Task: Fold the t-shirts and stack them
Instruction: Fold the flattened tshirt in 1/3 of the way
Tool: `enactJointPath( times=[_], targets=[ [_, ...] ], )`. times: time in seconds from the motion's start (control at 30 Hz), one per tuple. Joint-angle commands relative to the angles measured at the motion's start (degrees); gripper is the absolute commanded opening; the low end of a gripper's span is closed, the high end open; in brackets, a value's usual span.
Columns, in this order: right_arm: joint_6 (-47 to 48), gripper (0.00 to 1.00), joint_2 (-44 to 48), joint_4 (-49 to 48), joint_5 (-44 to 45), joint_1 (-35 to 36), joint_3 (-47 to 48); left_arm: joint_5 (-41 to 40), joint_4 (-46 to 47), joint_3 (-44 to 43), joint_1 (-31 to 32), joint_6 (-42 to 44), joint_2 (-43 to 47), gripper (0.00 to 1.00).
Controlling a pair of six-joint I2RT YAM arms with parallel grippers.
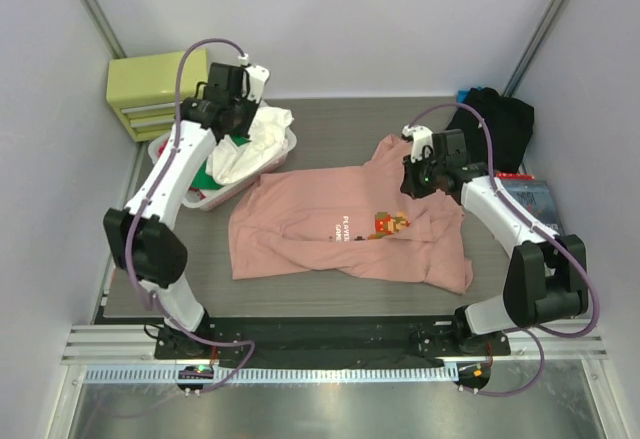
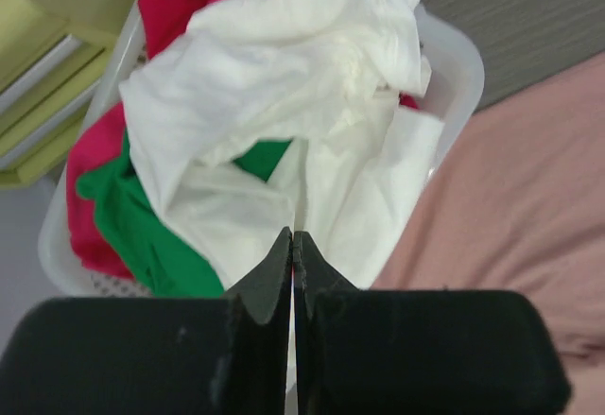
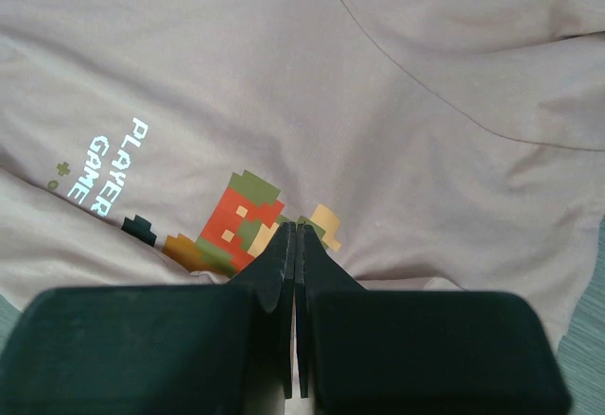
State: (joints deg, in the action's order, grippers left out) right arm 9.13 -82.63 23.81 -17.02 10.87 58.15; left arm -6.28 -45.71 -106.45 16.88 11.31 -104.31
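Grey wood-grain tabletop (image 1: 340, 119) is enclosed by pale walls, and both arms are bolted at its near edge. Across the middle of the table a salmon-pink t-shirt (image 1: 300, 229) is spread front up, unfolded and creased, with its collar end towards the right. At the far right corner a black t-shirt (image 1: 495, 124) is seen in a crumpled heap, apart from the pink one. A yellow-green drawer unit (image 1: 150, 94) is set in the far left corner. Just beside it stands a white laundry basket (image 1: 205, 202), whose right side is touched by the pink shirt's edge. The basket is filled with a bunched white cloth (image 2: 284, 103), a red cloth (image 2: 175, 8) and a green cloth (image 2: 142, 226).

On the pink chest a pixel-character print (image 3: 246, 226) is shown, with the words "PLAYER GAME" (image 3: 109, 164) beside it.

The left gripper (image 2: 292, 237) is held over the white cloth in the basket, its jaws pressed together with nothing seen between them. The right gripper (image 3: 296, 230) is held over the pink shirt at the print, jaws likewise pressed together. Whether the left one touches the fabric cannot be told; the right one is clear of it.
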Motion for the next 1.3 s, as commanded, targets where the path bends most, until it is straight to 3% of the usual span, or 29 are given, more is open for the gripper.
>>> enactJointPath(
  times=[0.0, 0.1, 0.2, 0.33, 0.43, 0.63, 0.7, 0.73, 0.83, 1.03, 1.27],
  targets=[
    [0.5, 0.01, 4.0, -1.0, -1.4, 0.3, -0.4, -3.6, -0.9, 11.6, -2.0, -2.1, 7.8, 0.00],
    [0.5, 0.01, 4.5, -1.0, -2.3, 0.2, -0.8, -1.4, -2.0, 16.7, -6.5, -4.2, 9.7, 0.00],
    [0.3, 0.01, 4.7, -1.0, -3.0, 0.3, -0.7, -0.3, -6.0, 15.9, -9.1, -5.4, 6.1, 0.00],
    [0.3, 0.01, 5.2, -0.7, -3.4, 0.3, -0.8, -0.5, -2.4, 15.8, -10.9, -5.9, 2.1, 0.00],
    [0.6, 0.01, 6.0, -0.5, -3.2, 0.4, -1.7, 3.6, -8.1, 7.4, -12.2, -6.6, -7.9, 0.00],
    [1.2, 0.01, 7.0, -0.5, -3.2, 0.3, -3.2, 1.0, -10.8, -3.8, -12.4, -7.6, -24.8, 0.00],
    [1.2, 0.01, 7.0, -0.5, -3.1, 0.4, -3.0, 1.3, -16.1, -8.0, -12.4, -7.4, -32.5, 0.00],
    [1.2, 0.01, 6.4, -0.5, -3.2, 0.4, -2.9, 2.0, -19.2, -14.4, -12.4, -7.3, -35.1, 0.00],
    [1.2, 0.01, 5.7, -0.6, -3.3, 0.4, -2.3, 0.8, -20.7, -16.2, -12.3, -6.4, -38.9, 0.00],
    [1.2, 0.01, 3.3, -2.0, -3.4, 0.4, -3.0, -4.3, -10.9, -11.8, -7.4, -1.8, -34.8, 0.00],
    [1.4, 0.01, 1.1, -2.4, -2.7, 0.4, -2.6, -4.0, -15.2, -28.2, 0.3, 0.0, -43.5, 0.00]
  ],
)
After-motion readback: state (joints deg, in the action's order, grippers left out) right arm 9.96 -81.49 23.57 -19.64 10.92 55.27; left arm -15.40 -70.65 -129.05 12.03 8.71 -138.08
